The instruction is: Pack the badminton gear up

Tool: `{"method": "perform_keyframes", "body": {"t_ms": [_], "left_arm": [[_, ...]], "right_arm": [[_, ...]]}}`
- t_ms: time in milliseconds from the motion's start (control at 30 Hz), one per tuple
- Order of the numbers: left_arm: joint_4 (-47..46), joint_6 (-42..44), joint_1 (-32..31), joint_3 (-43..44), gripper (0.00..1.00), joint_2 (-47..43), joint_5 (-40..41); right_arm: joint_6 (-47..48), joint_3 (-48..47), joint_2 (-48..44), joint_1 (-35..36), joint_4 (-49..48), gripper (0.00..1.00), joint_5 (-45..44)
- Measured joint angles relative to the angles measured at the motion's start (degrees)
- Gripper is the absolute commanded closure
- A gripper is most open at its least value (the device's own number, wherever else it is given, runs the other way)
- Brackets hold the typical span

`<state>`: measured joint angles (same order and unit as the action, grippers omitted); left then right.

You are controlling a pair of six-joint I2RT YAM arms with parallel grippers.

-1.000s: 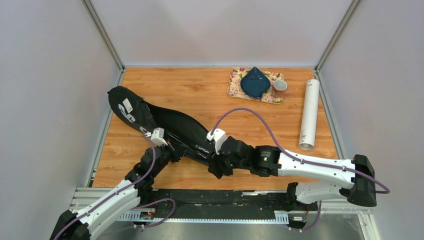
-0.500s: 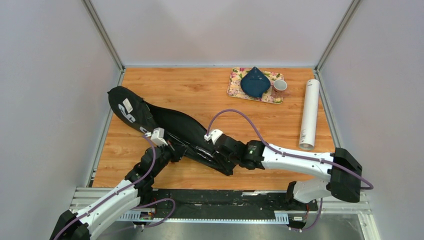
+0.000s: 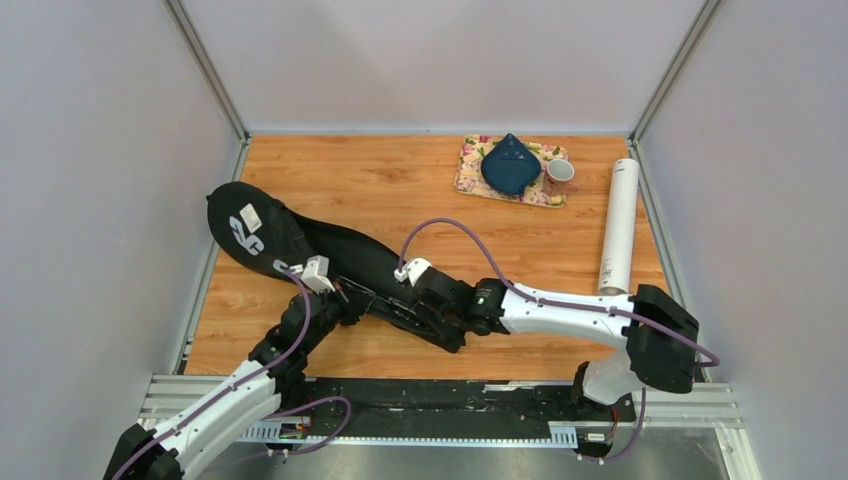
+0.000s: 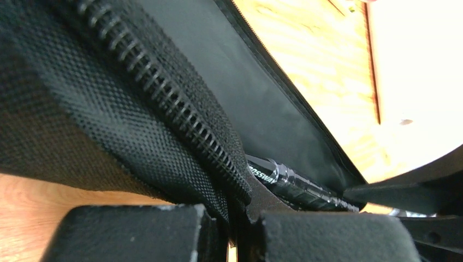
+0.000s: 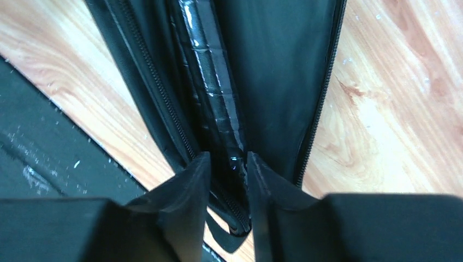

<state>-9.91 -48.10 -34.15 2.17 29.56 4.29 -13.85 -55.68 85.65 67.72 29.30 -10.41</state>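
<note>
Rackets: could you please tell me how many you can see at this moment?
1 for sure: a glossy black racket handle lies inside the open cover, between the fingers of the right gripper. The cover may hide another.

Left hand (image 4: 233,226) clamped shut, right hand (image 5: 226,164) fingers slightly parted, both arms reaching inward
</note>
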Motion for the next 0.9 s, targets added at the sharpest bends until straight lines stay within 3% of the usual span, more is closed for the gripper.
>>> {"method": "perform_keyframes", "body": {"t_ms": [100, 167, 200, 300, 400, 500, 700, 900], "left_arm": [[0.39, 0.48, -0.24, 0.35, 1.00, 0.35, -1.81], [1.44, 0.96, -0.26, 1.44, 1.00, 1.25, -2.99], [2.23, 1.20, -0.26, 2.34, 1.00, 1.90, -3.74], [3.61, 1.84, -0.26, 3.91, 1.00, 3.08, -5.66], [4.31, 2.05, -0.26, 4.00, 1.00, 2.86, -7.04], [4.83, 2.10, -0.26, 4.00, 1.00, 2.34, -8.13], [5.60, 2.16, -0.26, 4.00, 1.00, 1.40, -9.07], [5.66, 2.19, -0.26, 4.00, 1.00, 1.36, -9.88]], "right_arm": [[0.31, -2.67, -2.49, -0.20, 3.43, 0.31, 1.33], [0.79, -5.77, -5.20, -1.44, 4.02, 0.29, 3.72], [0.87, -7.15, -6.08, -2.64, 3.80, 0.21, 5.09], [0.50, -10.95, -6.69, -9.42, 0.63, 0.13, 10.80], [0.48, -13.60, -2.51, -16.63, -3.74, 0.10, 16.70], [1.99, -20.52, 8.17, -21.20, -5.44, 0.10, 22.40], [8.48, -40.35, 30.34, -23.65, -4.17, 0.15, 30.64], [13.44, -53.88, 44.65, -24.96, -2.84, 0.21, 38.38]]}}
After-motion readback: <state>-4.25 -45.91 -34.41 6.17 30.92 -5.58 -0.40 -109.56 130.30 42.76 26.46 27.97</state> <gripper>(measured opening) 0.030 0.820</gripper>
